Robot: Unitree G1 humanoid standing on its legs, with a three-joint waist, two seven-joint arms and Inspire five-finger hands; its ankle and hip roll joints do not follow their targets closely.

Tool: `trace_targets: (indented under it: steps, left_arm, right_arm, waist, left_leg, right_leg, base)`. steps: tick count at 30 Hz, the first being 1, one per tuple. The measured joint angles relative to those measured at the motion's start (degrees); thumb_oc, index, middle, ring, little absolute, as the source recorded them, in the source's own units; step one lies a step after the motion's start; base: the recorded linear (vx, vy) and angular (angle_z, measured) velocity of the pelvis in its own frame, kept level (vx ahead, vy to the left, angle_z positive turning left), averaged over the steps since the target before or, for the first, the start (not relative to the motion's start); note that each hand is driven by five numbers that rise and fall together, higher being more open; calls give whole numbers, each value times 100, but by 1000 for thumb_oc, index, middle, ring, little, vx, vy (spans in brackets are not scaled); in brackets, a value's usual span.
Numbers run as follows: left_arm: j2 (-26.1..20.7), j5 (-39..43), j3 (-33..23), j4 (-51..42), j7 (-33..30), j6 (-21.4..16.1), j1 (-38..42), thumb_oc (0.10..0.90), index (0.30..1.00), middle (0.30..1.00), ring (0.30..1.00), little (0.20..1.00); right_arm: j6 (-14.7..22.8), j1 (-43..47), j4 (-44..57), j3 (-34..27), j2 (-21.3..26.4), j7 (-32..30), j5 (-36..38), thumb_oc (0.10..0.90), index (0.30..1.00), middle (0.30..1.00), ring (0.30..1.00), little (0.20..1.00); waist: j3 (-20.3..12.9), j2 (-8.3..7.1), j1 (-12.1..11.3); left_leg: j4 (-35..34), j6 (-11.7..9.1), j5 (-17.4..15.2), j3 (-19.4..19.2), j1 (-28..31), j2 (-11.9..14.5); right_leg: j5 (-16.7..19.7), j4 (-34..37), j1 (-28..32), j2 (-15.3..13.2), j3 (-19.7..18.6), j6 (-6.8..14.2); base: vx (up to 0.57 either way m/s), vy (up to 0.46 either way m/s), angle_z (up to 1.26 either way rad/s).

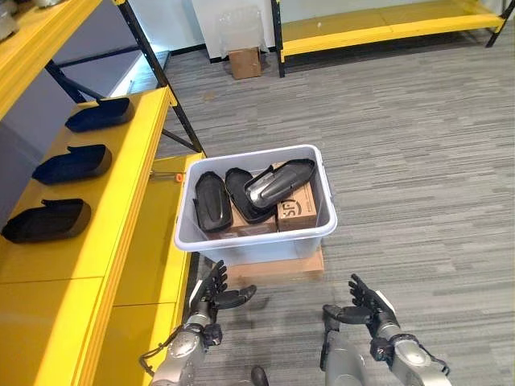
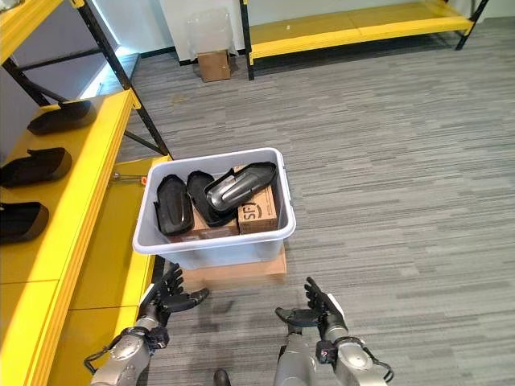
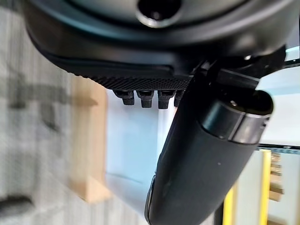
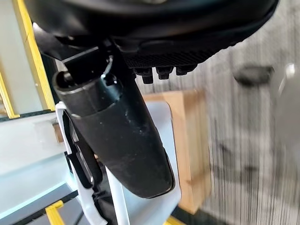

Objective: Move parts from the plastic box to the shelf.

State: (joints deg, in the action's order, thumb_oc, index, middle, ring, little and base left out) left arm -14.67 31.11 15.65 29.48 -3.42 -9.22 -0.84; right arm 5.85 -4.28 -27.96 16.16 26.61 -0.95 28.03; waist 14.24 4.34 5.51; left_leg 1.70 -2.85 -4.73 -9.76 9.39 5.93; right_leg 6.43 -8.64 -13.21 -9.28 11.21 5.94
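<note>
Black moulded parts [image 1: 265, 189] lie heaped in the grey plastic box [image 1: 256, 241], just ahead of both hands. The left hand [image 1: 216, 295] and right hand [image 1: 360, 305] hover empty, fingers spread loosely — likely poised to reach in. Beyond the left hand, the yellow shelf [image 1: 121, 217] already holds three parts [image 1: 72, 163], spaced in a row — room remains.

Grey striped carpet floor [image 1: 402, 145] runs throughout; a yellow rack [image 1: 386, 24] with black uprights stands along the far white wall [image 1: 169, 20]; a small cardboard box [image 1: 245, 62] sits beside it.
</note>
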Motion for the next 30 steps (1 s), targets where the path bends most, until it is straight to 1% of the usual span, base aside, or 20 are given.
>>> trace_targets:
  steps: [1,2,4,7,8,10,12,13,14,15,16,17,18,19,21,23,24,26,27,30]
  left_arm:
    - [43,0,30,-36,41,-17,16,900,1000,1000,1000,1000]
    - [49,0,59,-54,67,-46,35,900,1000,1000,1000,1000]
    - [49,2,61,-45,61,-49,96,900,1000,1000,1000,1000]
    - [31,6,56,-11,32,-70,177,900,1000,1000,1000,1000]
    - [26,13,41,12,26,-79,165,900,1000,1000,1000,1000]
    - [7,21,23,71,-3,-80,148,900,1000,1000,1000,1000]
    - [27,23,20,135,-3,-81,173,900,1000,1000,1000,1000]
    - [25,24,29,139,-6,-81,161,900,1000,1000,1000,1000]
    - [14,23,31,148,8,-80,106,900,1000,1000,1000,1000]
    - [8,21,31,144,30,-80,75,900,1000,1000,1000,1000]
    - [8,22,23,120,33,-94,20,900,1000,1000,1000,1000]
    - [-9,20,9,134,25,-94,16,900,1000,1000,1000,1000]
    - [-23,20,4,153,19,-89,9,900,1000,1000,1000,1000]
    - [-30,18,-1,172,10,-80,-17,900,1000,1000,1000,1000]
    - [-29,13,14,179,17,-74,-29,900,1000,1000,1000,1000]
    - [-30,13,24,163,32,-49,-30,900,1000,1000,1000,1000]
    - [-29,13,22,159,37,-47,-44,900,1000,1000,1000,1000]
    - [-26,11,75,115,59,-50,17,900,1000,1000,1000,1000]
    - [-59,11,53,49,53,-67,97,900,1000,1000,1000,1000]
    - [-286,12,44,-45,31,-69,132,900,1000,1000,1000,1000]
  right_arm:
    - [17,50,16,-80,78,2,0,900,1000,1000,1000,1000]
    - [28,142,21,-137,138,-6,1,900,1000,1000,1000,1000]
    - [46,253,24,-259,206,-13,6,900,1000,1000,1000,1000]
    - [38,193,29,-279,185,-3,15,900,1000,1000,1000,1000]
    - [25,154,11,-238,188,13,14,900,1000,1000,1000,1000]
    - [28,136,21,-165,189,25,14,900,1000,1000,1000,1000]
    - [29,137,25,-93,181,9,15,900,1000,1000,1000,1000]
    - [15,138,20,-87,174,6,14,900,1000,1000,1000,1000]
    - [16,122,23,-78,134,-14,15,900,1000,1000,1000,1000]
    - [27,82,32,-101,101,-36,15,900,1000,1000,1000,1000]
    - [47,72,42,-110,107,-36,15,900,1000,1000,1000,1000]
    - [87,109,41,-124,89,-48,13,900,1000,1000,1000,1000]
    - [94,119,33,-123,72,-65,13,900,1000,1000,1000,1000]
    - [122,83,30,-113,66,-68,12,900,1000,1000,1000,1000]
    - [131,-22,16,-117,70,-102,11,900,1000,1000,1000,1000]
    - [131,-97,22,-144,54,-101,9,900,1000,1000,1000,1000]
    - [132,-111,22,-139,60,-84,9,900,1000,1000,1000,1000]
    - [129,-242,25,-199,84,-70,8,900,1000,1000,1000,1000]
    - [109,-268,20,-195,45,-66,8,900,1000,1000,1000,1000]
    - [93,-309,48,-144,-82,-2,4,900,1000,1000,1000,1000]
  waist:
    - [3,-37,18]
    - [1,-56,26]
    - [-7,-72,61]
    - [-49,-194,44]
    - [-55,-225,-26]
    - [-62,-282,-162]
    - [-20,-427,-261]
    - [-15,-460,-299]
    - [6,-567,-295]
    - [-26,-541,-284]
    - [-43,-564,-302]
    - [-62,-502,-312]
    - [-91,-447,-313]
    - [-89,-443,-324]
    - [-95,-440,-322]
    - [-130,-378,-232]
    - [-157,-332,-258]
    - [-293,-92,-207]
    - [-288,-144,-230]
    - [-304,-325,-355]
  left_leg:
    - [196,-30,-18,-15,49,75]
    - [448,-55,0,0,-56,111]
    - [768,-184,61,280,-181,214]
    - [1646,-695,165,596,-683,270]
    - [2352,-933,341,868,-999,307]
    - [2932,-1199,738,1114,-1266,305]
    - [3548,-1181,1310,1164,-1546,302]
    - [3643,-1135,1315,1068,-1619,328]
    - [3549,-972,1060,762,-1682,464]
    - [3038,-748,858,496,-1644,595]
    - [2279,-657,802,364,-1632,714]
    - [1460,-655,857,357,-1658,893]
    - [1144,-678,919,345,-1645,962]
    - [264,-721,1118,334,-1536,1187]
    - [-222,-776,1446,273,-1430,1502]
    - [-242,-718,1487,-201,-1200,1455]
    - [-304,-675,1474,-257,-1092,1418]
    - [-315,-496,1320,-421,-891,1180]
    - [-347,-541,1223,-443,-903,1003]
    - [-170,-220,929,-691,-939,471]
  right_leg:
    - [-162,-180,48,38,34,-241]
    - [-267,-278,54,78,31,-341]
    - [-482,-456,55,168,64,-357]
    - [-544,-407,114,147,62,-449]
    - [-600,-479,201,281,82,-633]
    - [-734,-499,291,353,58,-737]
    - [-816,-453,419,343,-33,-959]
    - [-782,-424,490,329,-46,-1032]
    - [-821,-279,663,361,-23,-1062]
    - [-762,-114,825,430,67,-1026]
    - [-778,-46,861,552,99,-981]
    - [-792,-13,872,698,107,-974]
    - [-783,10,879,780,129,-978]
    - [-792,17,923,916,82,-948]
    - [-885,-41,966,1032,44,-983]
    - [-898,35,1033,992,-150,-811]
    - [-905,28,1023,957,-172,-824]
    - [-959,-72,908,863,-201,-648]
    - [-1027,-240,787,674,-255,-517]
    - [-1024,-375,682,29,-303,-244]
  base:
    - [147,-143,-4]
    - [291,-315,-6]
    - [285,-355,5]
    - [115,-221,20]
    - [69,-155,1]
    - [122,-200,-17]
    - [188,-107,-7]
    - [208,-3,1]
    - [170,76,7]
    - [223,120,7]
    - [283,229,-2]
    - [283,253,-14]
    - [307,267,-23]
    - [162,133,-27]
    - [215,160,-30]
    - [349,265,-32]
    - [249,192,-41]
    - [249,220,-16]
    - [194,194,2]
    - [139,160,-12]
